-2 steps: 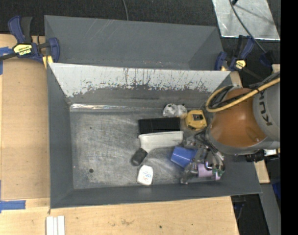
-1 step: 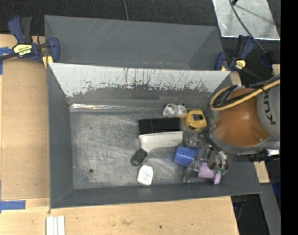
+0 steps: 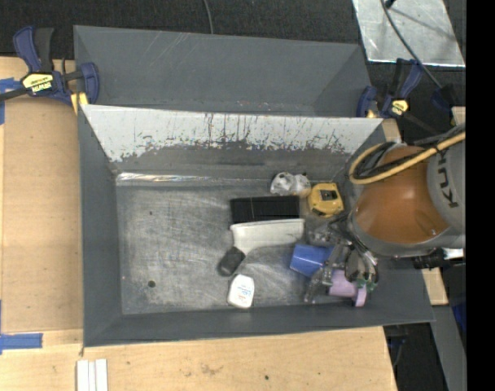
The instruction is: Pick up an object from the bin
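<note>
Your gripper (image 3: 339, 274) sits at the near right of the bin (image 3: 99, 235), between a blue cup (image 3: 308, 259) and a purple piece (image 3: 346, 288), likely to grab one; how open it is, you cannot tell.

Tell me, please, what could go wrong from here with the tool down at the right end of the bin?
1. The tool is among crowded things. A blue cylinder and a purple piece lie right beside it, so it might catch both or knock one aside.
2. It is close to the bin's right wall and may scrape it.
3. The white piece with the black handle seems to touch the blue cylinder and could get dragged along.
</note>
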Controlling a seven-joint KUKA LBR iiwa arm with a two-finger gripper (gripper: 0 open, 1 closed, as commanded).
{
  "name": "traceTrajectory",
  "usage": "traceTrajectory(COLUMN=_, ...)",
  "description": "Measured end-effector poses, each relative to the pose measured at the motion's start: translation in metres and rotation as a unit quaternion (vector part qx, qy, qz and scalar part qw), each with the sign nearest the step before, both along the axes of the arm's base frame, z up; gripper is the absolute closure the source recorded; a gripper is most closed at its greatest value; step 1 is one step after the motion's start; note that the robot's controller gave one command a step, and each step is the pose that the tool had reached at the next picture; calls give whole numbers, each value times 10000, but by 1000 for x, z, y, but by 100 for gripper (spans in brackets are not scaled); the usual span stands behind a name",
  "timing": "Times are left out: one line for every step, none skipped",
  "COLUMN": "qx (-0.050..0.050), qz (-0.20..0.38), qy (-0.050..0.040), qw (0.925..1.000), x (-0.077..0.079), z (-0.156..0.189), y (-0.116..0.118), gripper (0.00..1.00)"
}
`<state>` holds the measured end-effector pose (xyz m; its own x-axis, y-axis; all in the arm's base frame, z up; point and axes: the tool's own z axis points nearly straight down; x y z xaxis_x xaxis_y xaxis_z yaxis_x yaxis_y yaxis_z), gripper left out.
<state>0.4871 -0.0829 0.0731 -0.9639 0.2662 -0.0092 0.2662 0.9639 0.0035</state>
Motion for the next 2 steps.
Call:
traceTrajectory(qx=0, qz=0, qy=24, qw=10000, x=-1, z=4, y=0, gripper=100)
traceTrajectory(qx=5, qz=-2, qy=84, qw=10000, x=-4, z=22, y=0, gripper=100)
